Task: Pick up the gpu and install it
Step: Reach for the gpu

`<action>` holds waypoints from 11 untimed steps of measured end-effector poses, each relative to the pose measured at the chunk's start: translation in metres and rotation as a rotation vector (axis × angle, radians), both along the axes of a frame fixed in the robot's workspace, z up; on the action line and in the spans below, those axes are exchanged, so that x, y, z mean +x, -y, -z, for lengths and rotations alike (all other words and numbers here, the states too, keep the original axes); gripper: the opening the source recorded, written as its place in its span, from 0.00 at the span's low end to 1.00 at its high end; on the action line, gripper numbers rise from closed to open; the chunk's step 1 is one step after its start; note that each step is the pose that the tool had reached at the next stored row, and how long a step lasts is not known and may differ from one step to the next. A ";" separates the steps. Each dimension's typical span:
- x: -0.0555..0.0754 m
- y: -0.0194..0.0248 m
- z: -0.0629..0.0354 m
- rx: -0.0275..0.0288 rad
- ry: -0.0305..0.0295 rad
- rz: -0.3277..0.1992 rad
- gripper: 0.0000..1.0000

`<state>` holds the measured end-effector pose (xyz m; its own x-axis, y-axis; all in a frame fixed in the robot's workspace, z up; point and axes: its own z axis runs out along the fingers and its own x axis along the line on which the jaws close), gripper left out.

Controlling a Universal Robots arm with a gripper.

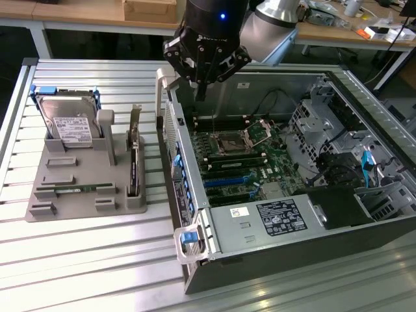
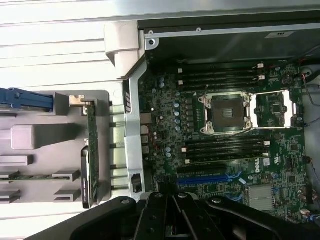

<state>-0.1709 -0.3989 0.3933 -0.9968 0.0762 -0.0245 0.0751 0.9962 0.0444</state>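
Claw, fingers closed together and holding nothing, poised above the open computer case, over the edge of its motherboard nearest the case wall on the exterior view's left, with the processor socket just beyond. The gpu, a long black card, stands on its edge in a gray stand just outside that case wall, apart from the claw. On the same stand, farther from the case, are a hard drive propped upright and a memory stick lying flat in a slot.
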 end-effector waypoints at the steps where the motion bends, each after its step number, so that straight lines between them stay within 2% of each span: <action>1: -0.001 0.0000 0.0000 0.0000 -0.0001 0.000 0.11; 11: -0.014 0.0000 0.0000 0.0000 -0.0001 0.000 0.11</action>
<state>-0.1850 -0.3989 0.3933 -0.9968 0.0762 -0.0244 0.0751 0.9962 0.0444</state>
